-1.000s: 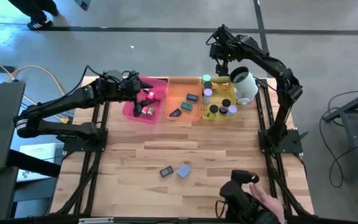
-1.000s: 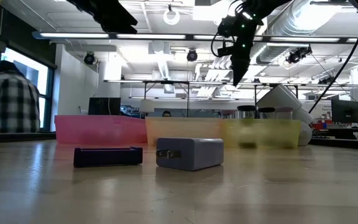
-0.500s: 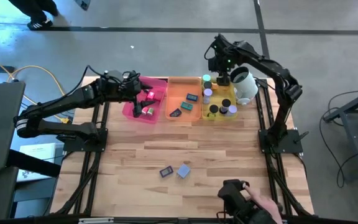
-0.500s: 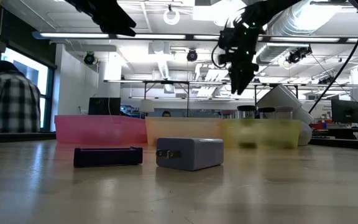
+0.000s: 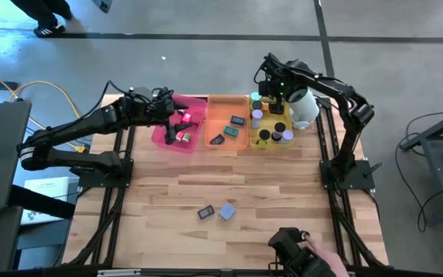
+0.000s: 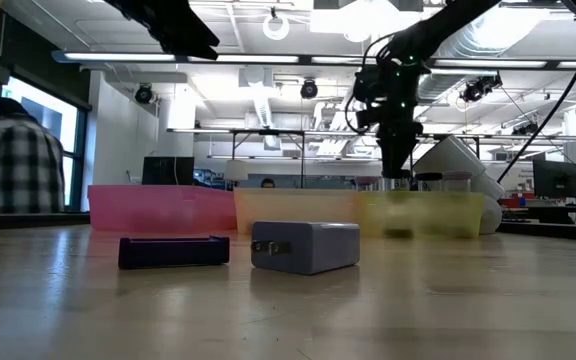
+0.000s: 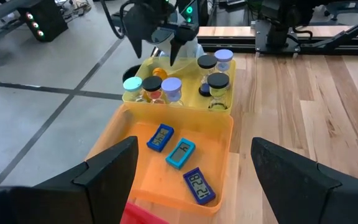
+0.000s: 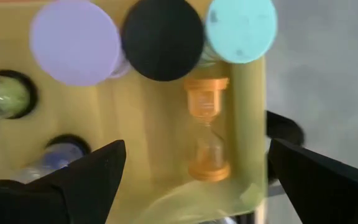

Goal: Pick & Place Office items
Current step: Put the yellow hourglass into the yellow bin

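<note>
Wooden table, trays at far edge. Right gripper released, empty, over yellow tray; fallen orange hourglass beneath. Left gripper released near pink tray. Risk: knocking upright hourglasses on descent.

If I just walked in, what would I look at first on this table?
Probably the three bright plastic trays in a row at the table's far edge: pink, orange and yellow. The right gripper hangs open over the yellow tray, right above a little orange sand timer lying inside. Two small things, a lavender block and a dark flat rectangle, lie alone on the near wood.
</note>
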Available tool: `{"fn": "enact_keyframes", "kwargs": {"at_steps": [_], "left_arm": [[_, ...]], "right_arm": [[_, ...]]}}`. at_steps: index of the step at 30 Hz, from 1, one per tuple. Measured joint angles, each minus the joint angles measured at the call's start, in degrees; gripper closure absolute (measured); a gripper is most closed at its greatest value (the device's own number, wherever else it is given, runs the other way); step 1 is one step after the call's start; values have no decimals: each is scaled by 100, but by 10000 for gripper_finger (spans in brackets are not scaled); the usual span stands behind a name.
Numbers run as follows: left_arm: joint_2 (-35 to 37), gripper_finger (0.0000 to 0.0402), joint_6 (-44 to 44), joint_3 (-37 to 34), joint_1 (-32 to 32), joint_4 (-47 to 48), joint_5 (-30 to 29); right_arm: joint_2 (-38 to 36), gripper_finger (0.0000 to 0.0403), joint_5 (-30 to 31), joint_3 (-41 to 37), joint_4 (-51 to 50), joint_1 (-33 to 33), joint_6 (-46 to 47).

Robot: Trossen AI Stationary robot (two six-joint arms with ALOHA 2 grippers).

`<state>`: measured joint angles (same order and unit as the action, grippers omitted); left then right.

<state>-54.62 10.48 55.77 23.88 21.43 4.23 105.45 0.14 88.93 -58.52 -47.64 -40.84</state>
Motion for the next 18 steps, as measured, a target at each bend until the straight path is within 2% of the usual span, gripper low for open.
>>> {"fn": "enact_keyframes", "kwargs": {"at_steps": [5,12,18], "left_arm": [[-8,97,20,0,2,12,-2],[-8,97,20,0,2,32,-2],[-8,97,15,0,0,35,-2]], "right_arm": [[0,17,-526,-11,69,2,894],[0,17,-520,-11,-207,2,167],[0,17,-476,-11,-68,2,584]]}}
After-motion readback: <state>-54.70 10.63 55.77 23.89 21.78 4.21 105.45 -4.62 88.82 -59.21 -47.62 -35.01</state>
